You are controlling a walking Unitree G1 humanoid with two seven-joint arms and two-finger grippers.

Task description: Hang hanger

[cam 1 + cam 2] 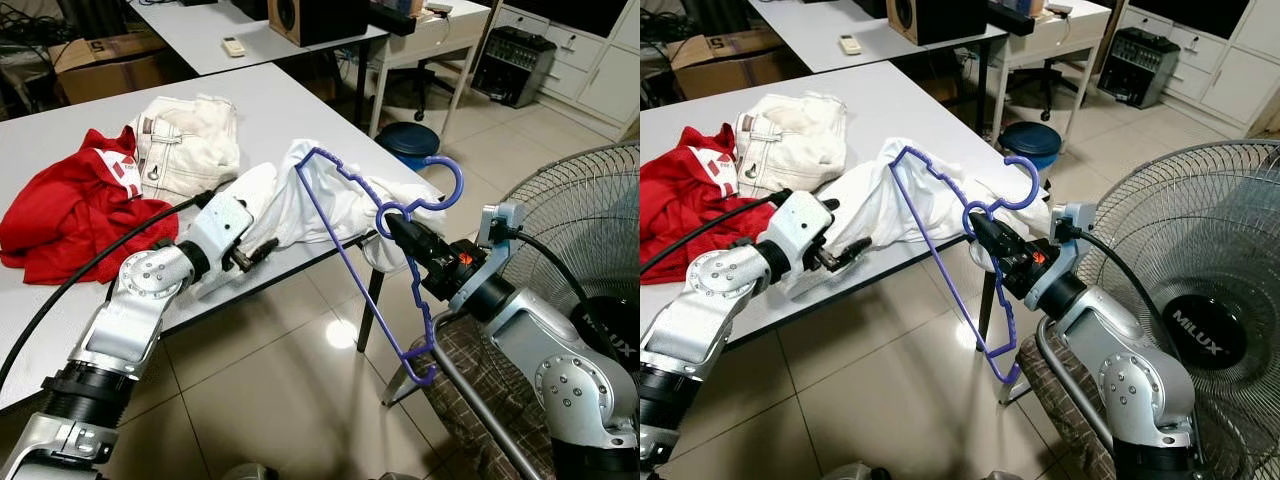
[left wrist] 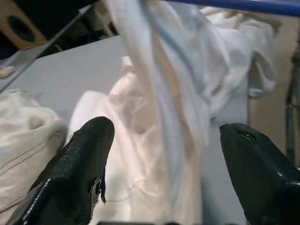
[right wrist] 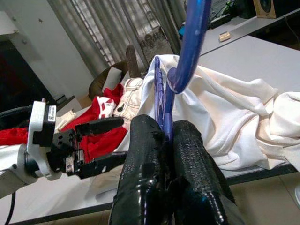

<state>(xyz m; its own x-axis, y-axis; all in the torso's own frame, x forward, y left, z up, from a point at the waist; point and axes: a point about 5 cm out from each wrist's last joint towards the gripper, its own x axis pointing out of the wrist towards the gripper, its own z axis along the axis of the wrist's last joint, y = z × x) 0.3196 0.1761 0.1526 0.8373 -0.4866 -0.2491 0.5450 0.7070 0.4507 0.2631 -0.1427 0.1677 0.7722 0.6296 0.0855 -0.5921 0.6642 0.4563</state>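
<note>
Off the tabletop's front edge, above the tiled floor, the purple hanger (image 1: pixel 370 260) hangs tilted in the right gripper (image 1: pixel 398 228), whose fingers are clenched on it just below the hook. Its upper arm reaches back over the white shirt (image 1: pixel 320 205) lying at the edge of the tabletop (image 1: pixel 250 110). The hanger looks like thin, stiff plastic: probably light, somewhat slick, and likely to swing about the pinch point, so a hold near the neck seems sensible. The left gripper (image 1: pixel 845 253) hovers just beside the shirt with its fingers (image 2: pixel 79 164) spread apart, holding nothing; the soft cloth would bunch and sag if lifted. Further back lie cream trousers (image 1: pixel 190 140) and a red garment (image 1: pixel 80 210). A standing fan (image 1: pixel 590 250) is at the right. No container is clearly involved.
</note>
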